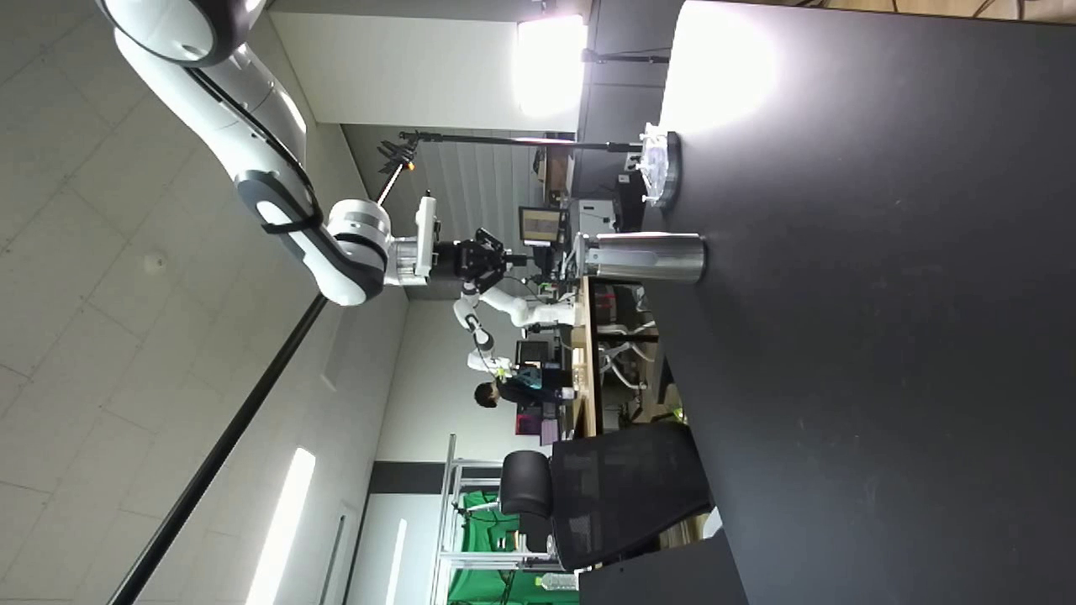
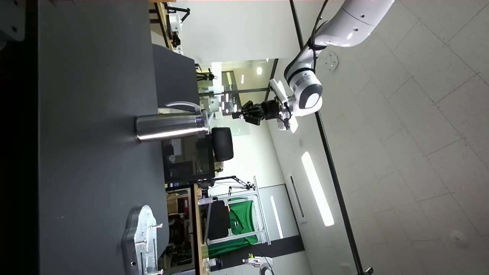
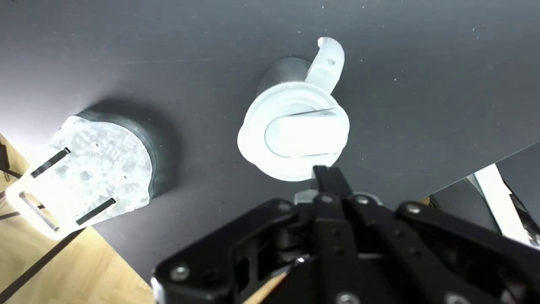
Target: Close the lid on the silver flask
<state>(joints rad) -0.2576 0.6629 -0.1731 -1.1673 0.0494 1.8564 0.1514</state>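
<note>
The silver flask (image 1: 651, 257) stands upright on the dark table, and both exterior views show it lying sideways because they are turned. Its shiny body (image 2: 166, 126) has a side handle (image 2: 183, 104). A small light piece (image 2: 210, 117) juts up from its top at a slant. The wrist view looks down on its bright, washed-out lid (image 3: 274, 162), with a long tongue-shaped flap (image 3: 310, 134) across it. My gripper (image 1: 523, 260) is above the flask and apart from it in both exterior views (image 2: 236, 115). Its black fingertips (image 3: 327, 169) are together with nothing between them.
A clear, plate-like fixture on a dark base (image 3: 105, 164) stands on the table (image 1: 883, 294) beside the flask, near the edge. It also shows in both exterior views (image 1: 662, 168) (image 2: 141, 238). A black office chair (image 1: 630, 496) stands beyond the table edge.
</note>
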